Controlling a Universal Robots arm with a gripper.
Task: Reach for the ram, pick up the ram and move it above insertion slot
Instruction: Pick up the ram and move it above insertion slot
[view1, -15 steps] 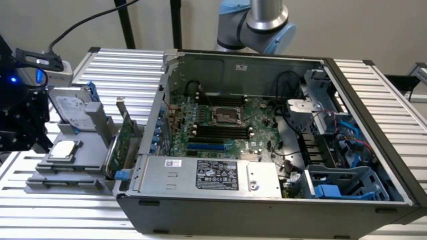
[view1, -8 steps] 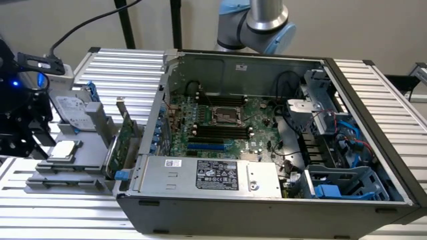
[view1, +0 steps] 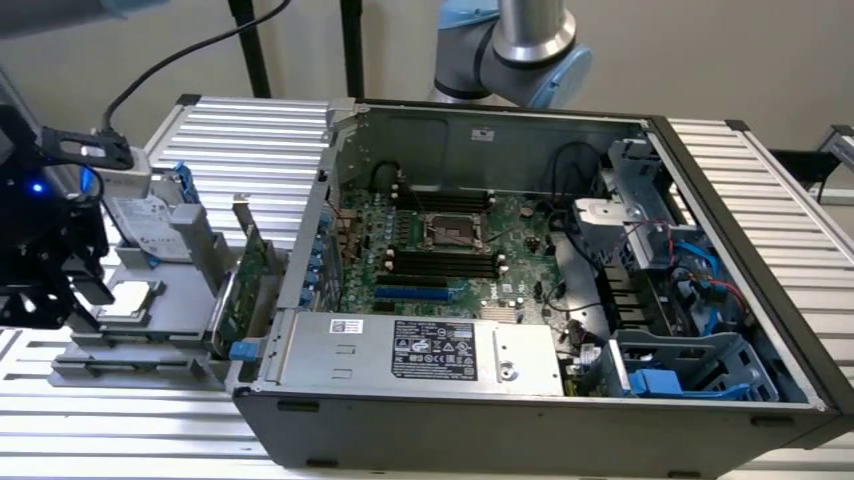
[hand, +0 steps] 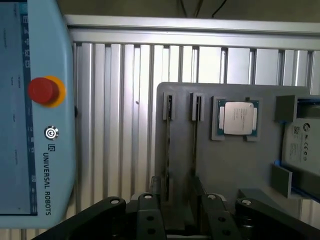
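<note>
- My claw: black fingers spread, gray showing in the gap between them, nothing pinched.
- Right under it is a gray holder on the ribbed metal counter. Two narrow grooves run out from between my fingers to two end clips.
- The ram: I read it as the thin dark strip standing on edge in a groove. Both grooves look alike and green barely shows, so I can't tell which one carries it. Either way it sits in the holder, not in my grip.
- Step, my call: reach phase, hovering over the holder. Pick-up not done, carry not begun.
- What a grasp calls for, my guess: centre on one thin edge, a pad on each side, straight drop, no skew. The neighbour groove is close, so there is little side room.
- Just beside the grooves, a processor chip lies flat in its own pocket, apart from my fingers.
- Across the grooves from the chip, off the holder: a teach pendant with a red stop button.
- Near: an open computer case, right beside the holder.
- Inside the case, on the motherboard, is the insertion slot, one of several parallel black sockets. No stick in any of them as far as I can see.
- The carry would call for lifting clear of the case wall, by my reckoning.
</note>
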